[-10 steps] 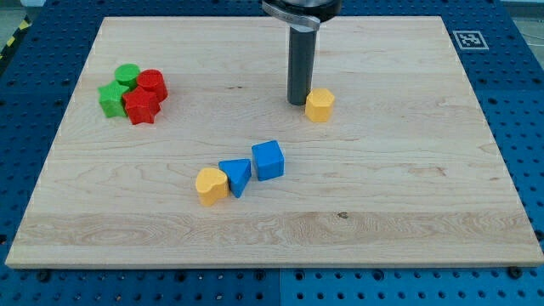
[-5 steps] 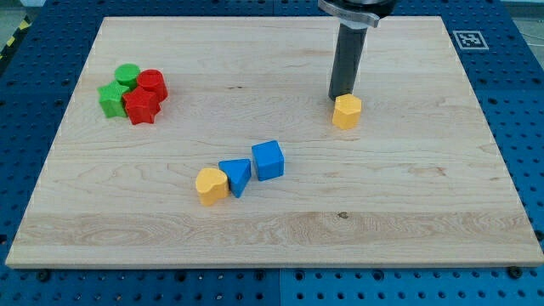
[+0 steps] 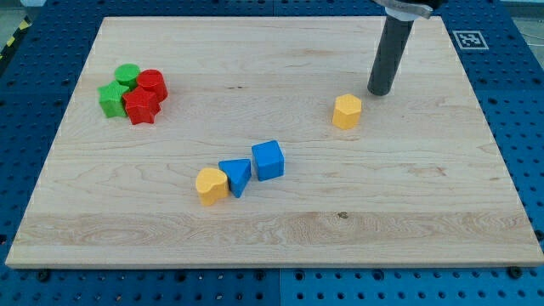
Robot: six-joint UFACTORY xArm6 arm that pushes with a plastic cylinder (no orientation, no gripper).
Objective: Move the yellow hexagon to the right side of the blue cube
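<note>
The yellow hexagon lies on the wooden board, right of the middle. The blue cube sits lower and to the left of it, near the board's middle. My tip is up and to the right of the yellow hexagon, apart from it by a small gap. The dark rod rises from the tip to the view's top edge.
A blue triangular block touches the blue cube's left, and a second yellow block touches that. A cluster of green and red blocks sits at the upper left. A tag marker is at the board's top right corner.
The yellow hexagon slid to the right and slightly down, pushed by the tip. The tip has since moved away up and to the right, leaving the hexagon still.
</note>
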